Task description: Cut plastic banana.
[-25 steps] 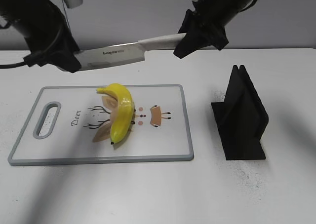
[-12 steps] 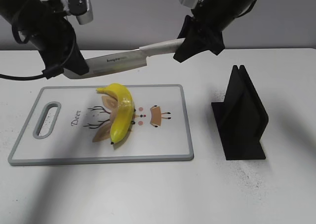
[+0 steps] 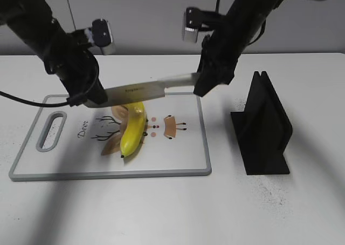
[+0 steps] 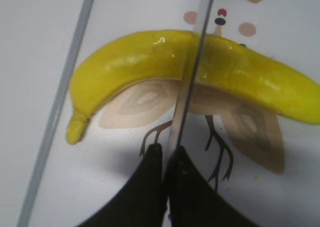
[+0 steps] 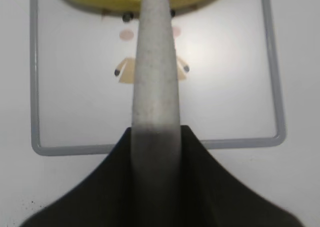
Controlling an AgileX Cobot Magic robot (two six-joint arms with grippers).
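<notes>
Knife (image 3: pixel 141 88), handle clenched by right gripper (image 3: pixel 204 83), tip pinched by left gripper (image 3: pixel 92 97), is coming down over uncut plastic banana (image 3: pixel 132 130) at centre frame; cut pending

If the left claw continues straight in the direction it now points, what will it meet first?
Probably the plastic banana: the left claw, shut on the knife blade tip, points at its middle on the cutting board. Depth is unclear.

Glossy plastic banana (image 4: pixel 150 54); shiny metal knife blade (image 3: pixel 135 89).
</notes>
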